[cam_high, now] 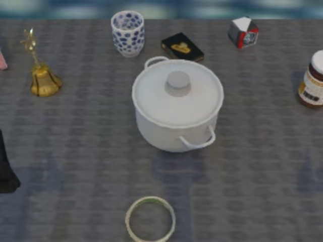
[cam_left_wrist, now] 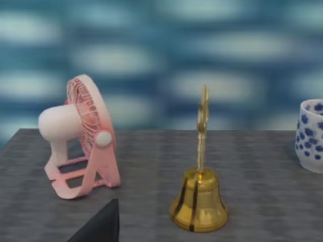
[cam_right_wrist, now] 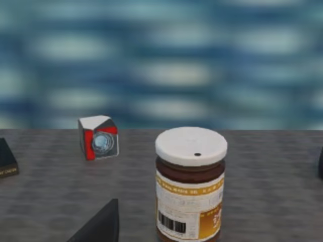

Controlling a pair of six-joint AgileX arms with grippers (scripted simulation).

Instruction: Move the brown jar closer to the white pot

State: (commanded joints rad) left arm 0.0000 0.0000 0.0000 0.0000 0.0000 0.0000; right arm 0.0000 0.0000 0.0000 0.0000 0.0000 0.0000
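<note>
The white pot (cam_high: pixel 177 103), lidded with a grey knob, stands at the table's middle. The brown jar (cam_high: pixel 313 80) is upright at the far right edge, well apart from the pot. Its white lid and yellow-and-white label show in the right wrist view (cam_right_wrist: pixel 191 186). My right gripper is outside the top view. It faces the jar from short of it, and only one dark fingertip (cam_right_wrist: pixel 103 224) shows, with nothing beside it. My left arm (cam_high: pixel 6 169) is parked at the left edge, and one of its fingertips (cam_left_wrist: pixel 103 227) shows, holding nothing.
A blue-dotted cup (cam_high: pixel 127 33) and a black box (cam_high: pixel 182 47) stand behind the pot. A red-and-white cube (cam_high: pixel 243 32) is at the back right and a gold bell (cam_high: pixel 43 75) at the left. A pink fan (cam_left_wrist: pixel 83 136) stands beyond the bell. A pale ring (cam_high: pixel 150 218) lies near the front.
</note>
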